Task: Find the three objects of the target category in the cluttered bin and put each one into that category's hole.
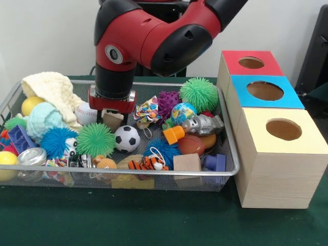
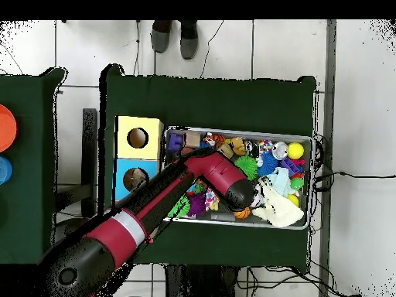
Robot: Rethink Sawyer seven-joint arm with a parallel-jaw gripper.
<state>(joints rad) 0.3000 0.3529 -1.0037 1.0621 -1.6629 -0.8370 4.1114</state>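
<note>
Front camera: set low and close across the bench [image 1: 154,220], facing the arm [image 1: 148,36], which enters at 12 o'clock; the wire bin [image 1: 231,163] fills the frame, sorting boxes [image 1: 279,169] at 3 o'clock. Overhead camera: high, looking straight down, far off, taking in the whole bench [image 2: 209,100] and the surrounding floor [image 2: 356,93]; the arm [image 2: 147,216] enters from 7 o'clock. Both views share the bin [image 2: 240,130], boxes [image 2: 139,138] and arm.

My own arm [image 2: 155,209] covers the red box and much of the bin [image 2: 232,222] in the overhead view; my gripper [image 1: 112,114] sits low among toys, its fingers hidden. The toys [image 2: 271,155] there are small but can be identified. My upper arm runs off the front view's top.
</note>
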